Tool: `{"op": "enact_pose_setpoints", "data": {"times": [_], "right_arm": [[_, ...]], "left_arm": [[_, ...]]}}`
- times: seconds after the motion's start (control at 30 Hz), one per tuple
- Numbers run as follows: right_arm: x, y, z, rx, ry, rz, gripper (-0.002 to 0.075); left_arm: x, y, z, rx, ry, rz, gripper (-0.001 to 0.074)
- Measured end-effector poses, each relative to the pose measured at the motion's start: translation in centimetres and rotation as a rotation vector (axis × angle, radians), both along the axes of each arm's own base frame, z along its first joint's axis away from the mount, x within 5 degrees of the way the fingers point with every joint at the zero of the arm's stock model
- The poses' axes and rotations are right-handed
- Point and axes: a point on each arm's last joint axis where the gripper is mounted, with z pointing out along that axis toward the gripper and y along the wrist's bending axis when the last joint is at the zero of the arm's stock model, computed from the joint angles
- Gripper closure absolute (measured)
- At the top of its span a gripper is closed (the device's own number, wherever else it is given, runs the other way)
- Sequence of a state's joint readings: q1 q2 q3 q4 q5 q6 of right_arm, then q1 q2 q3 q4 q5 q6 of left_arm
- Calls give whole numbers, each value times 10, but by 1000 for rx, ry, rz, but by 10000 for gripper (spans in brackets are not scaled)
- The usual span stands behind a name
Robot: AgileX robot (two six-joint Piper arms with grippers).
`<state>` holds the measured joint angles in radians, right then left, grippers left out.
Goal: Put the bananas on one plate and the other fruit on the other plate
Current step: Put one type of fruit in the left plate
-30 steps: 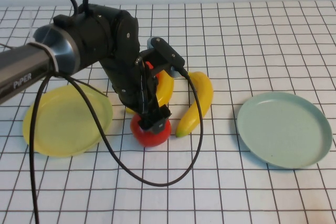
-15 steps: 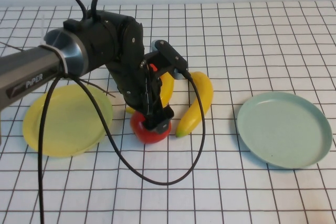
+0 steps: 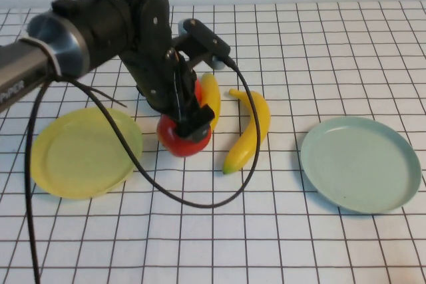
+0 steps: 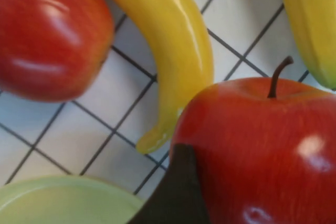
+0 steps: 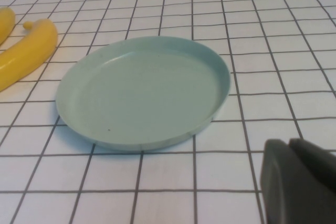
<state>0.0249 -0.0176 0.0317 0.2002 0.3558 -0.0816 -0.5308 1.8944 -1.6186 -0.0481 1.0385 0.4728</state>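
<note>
My left gripper (image 3: 187, 126) is shut on a red apple (image 3: 181, 140), held between the yellow plate (image 3: 83, 152) and the bananas. In the left wrist view this apple (image 4: 262, 145) fills the lower part beside one dark finger (image 4: 177, 192). The second red apple (image 4: 47, 35) lies past one banana (image 4: 173, 45); the arm hides most of it in the high view. One banana (image 3: 250, 128) lies free. The other banana (image 3: 212, 97) is partly behind the gripper. The pale blue-green plate (image 3: 360, 163) is empty. My right gripper (image 5: 289, 148) is shut near that plate (image 5: 144, 90).
The left arm's black cable (image 3: 200, 204) loops over the white gridded tabletop in front of the apple. The yellow plate's rim (image 4: 63, 195) shows to the left of the held apple in the left wrist view. The right arm does not show in the high view.
My left gripper has risen with the red apple in it and carried it back and a little left, closer to the yellow plate. The bananas and plates have not moved.
</note>
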Motion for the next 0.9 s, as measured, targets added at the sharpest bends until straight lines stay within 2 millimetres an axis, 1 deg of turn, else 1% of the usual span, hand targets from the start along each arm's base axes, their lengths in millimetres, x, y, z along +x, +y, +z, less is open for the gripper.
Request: {"op": "enact_pose_setpoints", "data": {"times": [0.1,0.2,0.3,0.4,0.47,0.5,0.6,0.9], "right_arm": [[0,0,0,0,0,0,743],[0,0,0,0,0,0,743],[0,0,0,0,0,0,743],[0,0,0,0,0,0,743],[0,0,0,0,0,0,742],[0,0,0,0,0,0,743],[0,0,0,0,0,0,743],[0,0,0,0,0,0,743]], "left_arm": [[-1,14,30,-29,-41,71,141],[2,38,49,-44,-65,167,141],[14,73,50,-23,-73,301,142],[26,105,41,29,-65,409,142],[32,122,35,58,-58,463,142],[35,127,31,65,-50,482,142],[42,135,20,74,-24,511,142],[53,132,-9,65,29,533,142]]}}
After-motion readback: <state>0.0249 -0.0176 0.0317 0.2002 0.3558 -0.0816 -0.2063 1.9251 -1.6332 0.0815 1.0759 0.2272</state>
